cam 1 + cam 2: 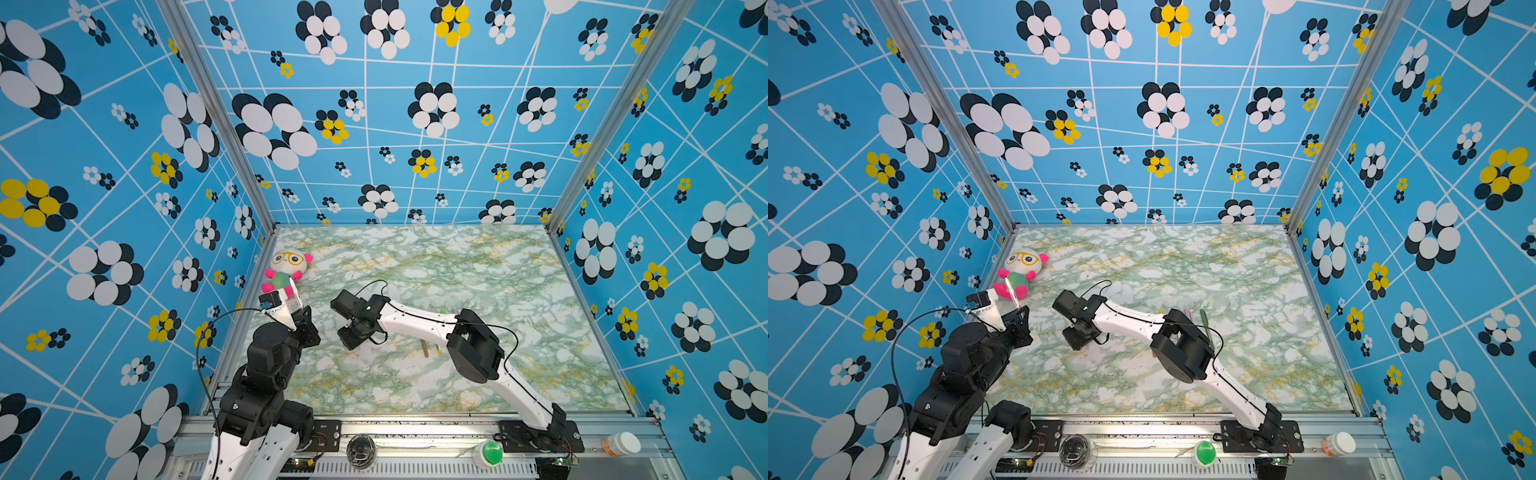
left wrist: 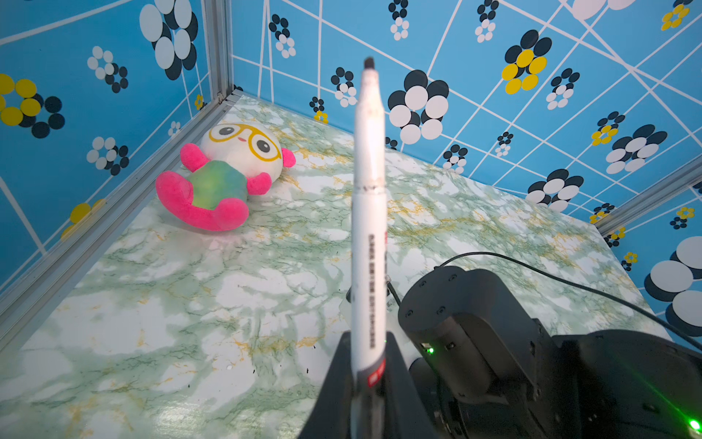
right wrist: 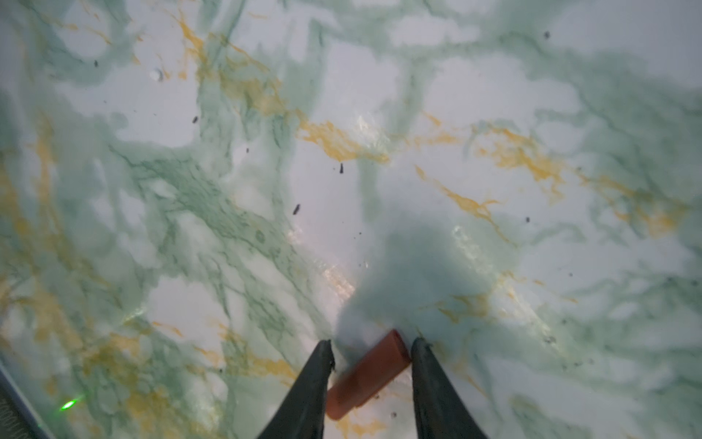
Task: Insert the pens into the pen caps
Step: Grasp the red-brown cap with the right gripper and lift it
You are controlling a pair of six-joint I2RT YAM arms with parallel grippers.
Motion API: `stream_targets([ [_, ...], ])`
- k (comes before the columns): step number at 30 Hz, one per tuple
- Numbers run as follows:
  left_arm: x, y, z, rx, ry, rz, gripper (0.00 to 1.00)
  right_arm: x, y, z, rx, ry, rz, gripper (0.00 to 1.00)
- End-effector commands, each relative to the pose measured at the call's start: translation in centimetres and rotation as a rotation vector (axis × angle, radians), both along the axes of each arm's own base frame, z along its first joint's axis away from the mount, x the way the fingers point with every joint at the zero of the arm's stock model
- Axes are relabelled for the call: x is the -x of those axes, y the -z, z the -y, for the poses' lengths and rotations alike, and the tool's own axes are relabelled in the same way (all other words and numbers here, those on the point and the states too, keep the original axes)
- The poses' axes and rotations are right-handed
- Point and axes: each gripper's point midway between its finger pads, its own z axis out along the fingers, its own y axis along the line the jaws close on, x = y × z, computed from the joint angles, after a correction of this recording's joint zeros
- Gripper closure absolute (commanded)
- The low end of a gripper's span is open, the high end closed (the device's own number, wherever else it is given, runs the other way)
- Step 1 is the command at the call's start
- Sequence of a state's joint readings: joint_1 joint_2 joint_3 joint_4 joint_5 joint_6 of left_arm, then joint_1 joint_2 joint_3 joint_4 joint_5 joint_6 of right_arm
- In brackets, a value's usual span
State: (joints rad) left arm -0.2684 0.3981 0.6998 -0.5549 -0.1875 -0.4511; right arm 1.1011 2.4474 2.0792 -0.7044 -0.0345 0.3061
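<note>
**Ana:** On the table, what do you see from above?

**Robot:** In both top views my left gripper is up by the left wall, near the soft toy. It holds a white pen that sticks out toward the toy. My right gripper points down at the table, left of its middle. A tan pen lies beside my right arm. In a top view a dark green pen and a pink pen peek out from behind that arm.

**Ana:** What does your left wrist view show?

**Robot:** My left fingers are shut tight on the white pen, near its back end. Its dark tip points away from me, up in the air. The soft toy lies on its back in the corner.

**Ana:** And your right wrist view?

**Robot:** My right gripper is low over the table, and its fingers are partly open. A brown cap lies flat on the table between them, on a slant. One finger is right at the cap's end. The other finger hides part of the cap's side. I see a little gap there, so the cap is not squeezed.
</note>
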Motion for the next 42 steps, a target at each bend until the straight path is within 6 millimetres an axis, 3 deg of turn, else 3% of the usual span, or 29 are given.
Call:
stream_targets([
  [1,0.0,-0.3,-0.2,-0.010,-0.002,0.007,1.00,1.2,6.3,5.9,0.304,0.002,-0.026,0.64],
  [19,0.0,-0.3,-0.1,-0.001,-0.001,0.009,1.00,0.7,6.2,7.8,0.368,0.028,0.022,0.89],
  [31,-0.2,-0.4,0.2,0.008,0.010,0.011,1.00,0.2,5.1,7.6,0.243,0.115,-0.080,0.95],
  [36,-0.7,-0.1,1.9,0.023,0.099,-0.009,1.00,-1.5,1.4,7.3,0.053,0.225,-0.154,1.00],
  [40,-1.5,0.5,4.0,0.045,0.202,-0.051,1.00,-4.0,-3.4,7.5,-0.145,0.332,-0.202,1.00],
  [42,-2.0,0.8,5.1,0.060,0.250,-0.077,1.00,-5.3,-6.7,7.9,-0.249,0.375,-0.207,1.00],
])
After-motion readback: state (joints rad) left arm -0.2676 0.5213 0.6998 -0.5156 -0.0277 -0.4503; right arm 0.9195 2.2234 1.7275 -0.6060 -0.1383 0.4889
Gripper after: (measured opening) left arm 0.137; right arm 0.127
